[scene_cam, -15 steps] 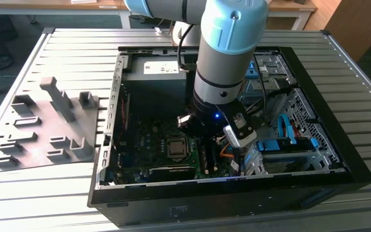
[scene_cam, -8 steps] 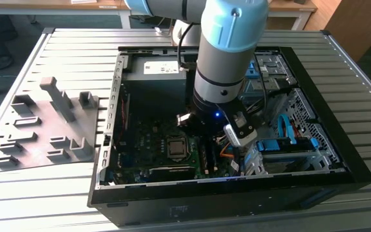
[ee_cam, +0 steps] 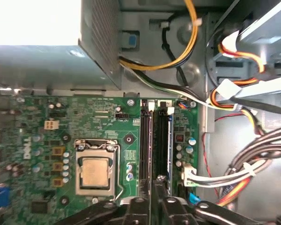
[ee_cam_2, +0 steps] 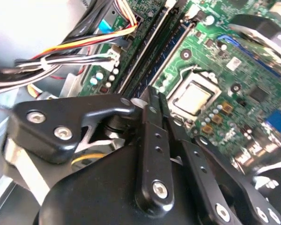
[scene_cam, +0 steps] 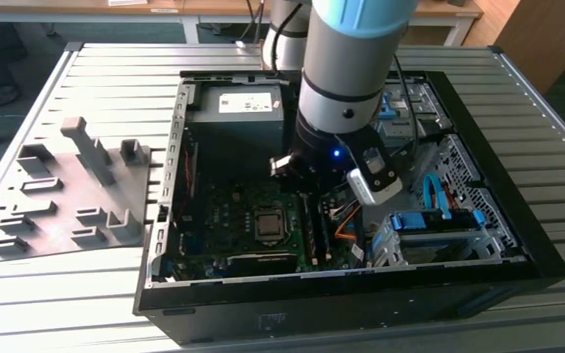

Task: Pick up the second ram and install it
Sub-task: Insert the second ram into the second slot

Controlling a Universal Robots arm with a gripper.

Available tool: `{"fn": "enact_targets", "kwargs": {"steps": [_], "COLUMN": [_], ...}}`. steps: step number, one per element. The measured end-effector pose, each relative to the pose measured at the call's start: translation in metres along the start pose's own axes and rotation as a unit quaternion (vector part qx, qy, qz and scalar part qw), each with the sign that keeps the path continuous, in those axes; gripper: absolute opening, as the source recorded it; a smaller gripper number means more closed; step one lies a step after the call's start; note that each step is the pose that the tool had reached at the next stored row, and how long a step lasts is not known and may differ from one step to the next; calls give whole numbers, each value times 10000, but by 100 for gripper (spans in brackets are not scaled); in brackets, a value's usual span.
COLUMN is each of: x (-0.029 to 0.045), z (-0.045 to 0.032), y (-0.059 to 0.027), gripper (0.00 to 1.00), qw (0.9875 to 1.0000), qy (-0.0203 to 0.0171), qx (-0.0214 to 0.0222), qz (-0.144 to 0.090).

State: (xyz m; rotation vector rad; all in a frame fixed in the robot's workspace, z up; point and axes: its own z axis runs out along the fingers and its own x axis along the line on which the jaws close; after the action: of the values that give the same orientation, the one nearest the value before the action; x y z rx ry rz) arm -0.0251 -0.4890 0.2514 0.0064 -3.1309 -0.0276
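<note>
Below my gripper the ram stands in its slot beside the CPU; my fingers are nearly together, closing toward its top edge, seating apparently unfinished.

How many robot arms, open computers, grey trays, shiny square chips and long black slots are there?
robot arm: 1
open computer case: 1
grey holder tray: 1
silver square processor: 1
long memory slot: 2
Total: 6
</note>
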Motion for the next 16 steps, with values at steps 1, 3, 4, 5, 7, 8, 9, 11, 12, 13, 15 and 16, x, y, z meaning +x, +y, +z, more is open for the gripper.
{"fn": "enact_targets", "kwargs": {"steps": [1,3,4,5,7,8,9,11,12,13,15,16], "x": [0,1,1,1,1,1,1,2,1,1,1,2], "z": [-39,-94,-113,-124,-126,-126,-128,-129,-130,-130,-131,-132], "y": [1,3,3,3,4,4,3,4,3,3,4,3], "gripper": [13,10,10,10,10,10,10,10,10,10,10,10], "qw": [10000,10000,10000,10000,10000,10000,10000,10000,10000,10000,10000,10000], "qy": [0,0,0,-1,0,-1,0,0,0,0,0,0], "qx": [1,1,0,0,0,-1,0,0,0,0,0,0], "qz": [0,0,0,0,0,0,0,0,0,0,0,0]}}
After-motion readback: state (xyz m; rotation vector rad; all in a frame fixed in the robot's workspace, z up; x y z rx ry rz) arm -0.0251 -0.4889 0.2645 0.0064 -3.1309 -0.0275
